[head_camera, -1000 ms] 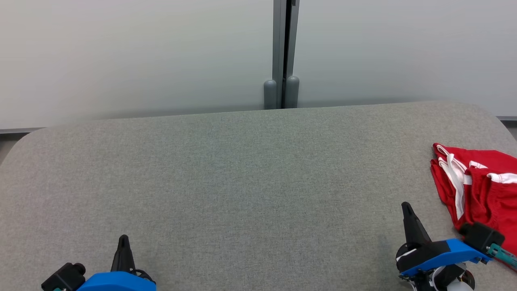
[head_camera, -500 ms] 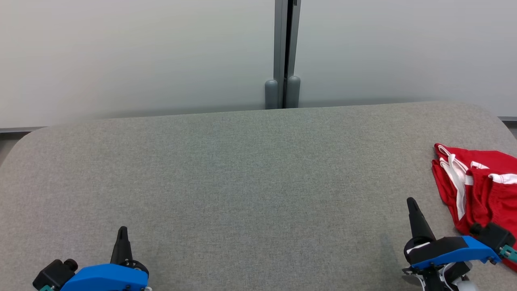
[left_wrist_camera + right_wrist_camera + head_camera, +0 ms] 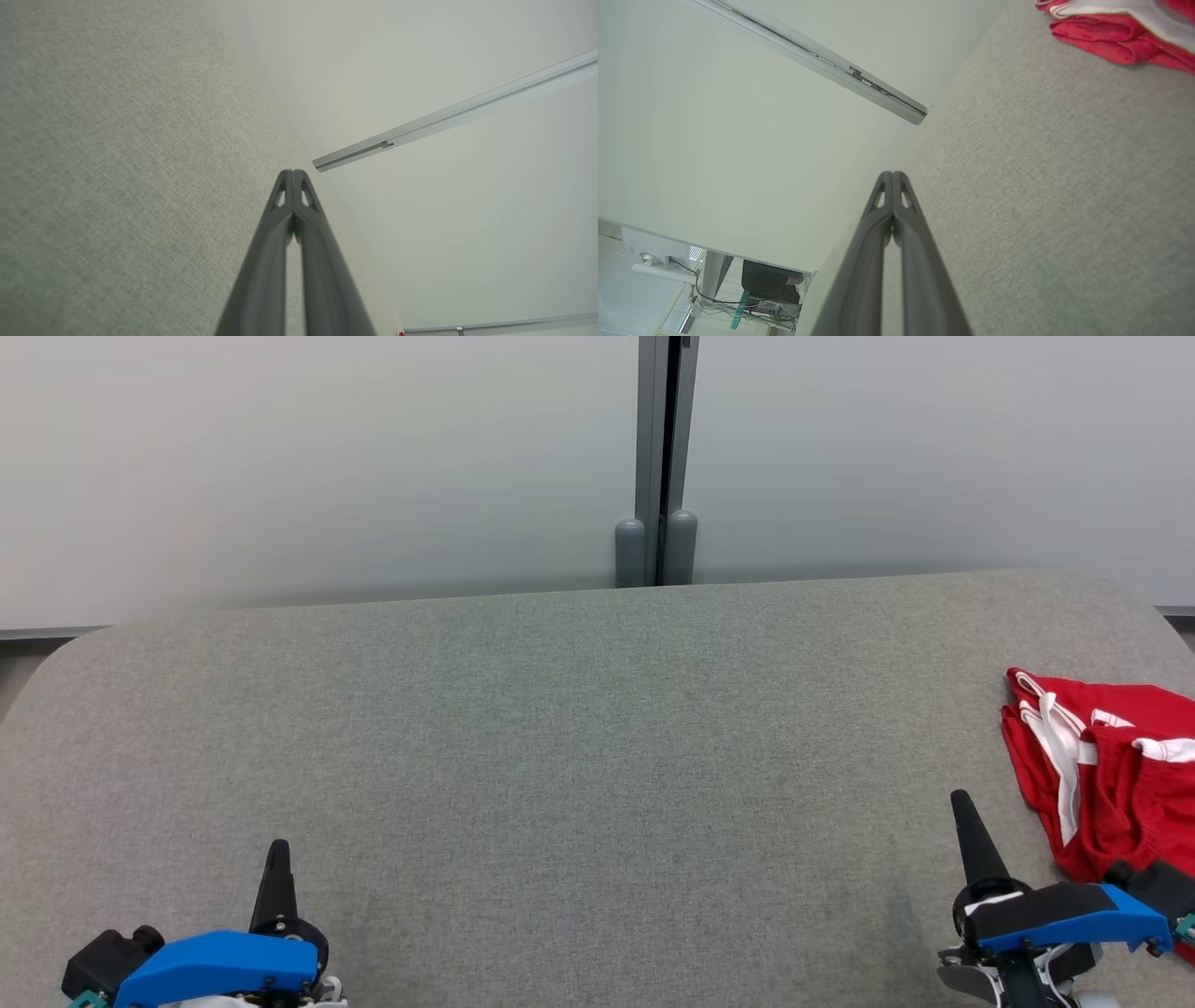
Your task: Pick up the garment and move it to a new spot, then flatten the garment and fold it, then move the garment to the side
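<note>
The garment (image 3: 1111, 761) is a red piece with white trim, lying folded at the right edge of the grey felt table (image 3: 579, 728); its corner also shows at the top right of the right wrist view as the garment (image 3: 1115, 32). My right gripper (image 3: 962, 800) is shut and empty, just left of the garment and apart from it, its tips pressed together (image 3: 892, 173). My left gripper (image 3: 277, 847) rests shut and empty near the table's front left, fingers closed on each other (image 3: 292, 171).
A pale wall with a grey vertical post (image 3: 656, 457) stands right behind the table's far edge. The table's rounded corners lie at far left and far right. A desk with cables (image 3: 756, 289) sits beyond the table.
Both grippers have risen slightly, the right one sliding slightly rightward. The garment has stayed put; the camera has shifted a little.
</note>
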Motion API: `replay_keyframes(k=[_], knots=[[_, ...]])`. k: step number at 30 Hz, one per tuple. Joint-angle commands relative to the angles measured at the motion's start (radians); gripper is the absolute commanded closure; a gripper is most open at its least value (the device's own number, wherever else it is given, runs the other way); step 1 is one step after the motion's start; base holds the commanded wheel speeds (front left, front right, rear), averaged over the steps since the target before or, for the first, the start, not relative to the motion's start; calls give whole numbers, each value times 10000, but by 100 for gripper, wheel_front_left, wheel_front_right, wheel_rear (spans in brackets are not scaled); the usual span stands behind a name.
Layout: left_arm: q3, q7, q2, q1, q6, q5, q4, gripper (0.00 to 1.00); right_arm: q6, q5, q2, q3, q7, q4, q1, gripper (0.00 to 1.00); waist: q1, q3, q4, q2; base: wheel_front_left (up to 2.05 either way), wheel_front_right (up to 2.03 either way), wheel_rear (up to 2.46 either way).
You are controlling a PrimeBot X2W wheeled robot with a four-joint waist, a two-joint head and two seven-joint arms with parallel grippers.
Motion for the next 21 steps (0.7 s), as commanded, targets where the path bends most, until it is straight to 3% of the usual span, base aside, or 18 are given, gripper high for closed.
replay_keyframes(k=[1, 21], knots=[[70, 85, 23, -272, -86, -272, -160, 100, 3, 334, -73, -49, 88, -186, -5, 100, 0, 1, 4, -1, 0, 0, 0], [282, 594, 25, -438, -318, -2149, -436, 100, 3, 2303, -90, -240, 596, -632, 157, 100, 0, 13, 57, 0, 0, 0, 0]])
